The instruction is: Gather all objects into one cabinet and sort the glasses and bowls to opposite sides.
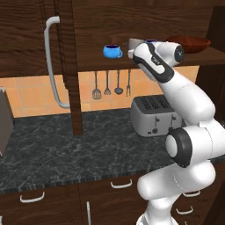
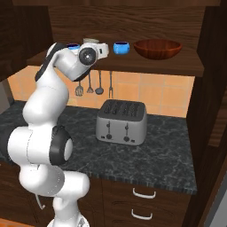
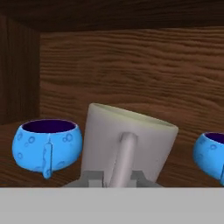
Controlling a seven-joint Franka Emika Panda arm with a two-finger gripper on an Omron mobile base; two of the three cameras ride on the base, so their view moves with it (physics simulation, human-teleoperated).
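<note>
My gripper (image 3: 117, 177) is shut on the handle of the grey-beige mug (image 3: 127, 135), which leans to the right in the hand view, over the cabinet shelf (image 2: 133, 62). A bright blue cup (image 3: 46, 144) with a side handle stands just left of the mug, and another blue cup (image 3: 212, 153) stands at the right edge. From the base, the mug (image 1: 133, 45) peeks out beside my hand, between a blue cup (image 1: 112, 51) on the left and the wide reddish-brown bowl (image 1: 189, 43) on the right. The bowl (image 2: 158, 48) sits at the shelf's right end, beside a blue cup (image 2: 120, 47).
The cabinet's open door with its curved grey bar handle (image 1: 52, 61) hangs to the left. A silver toaster (image 1: 154, 116) stands on the dark marble counter (image 1: 66, 149) under the shelf, and utensils (image 1: 107, 83) hang on the tiled wall.
</note>
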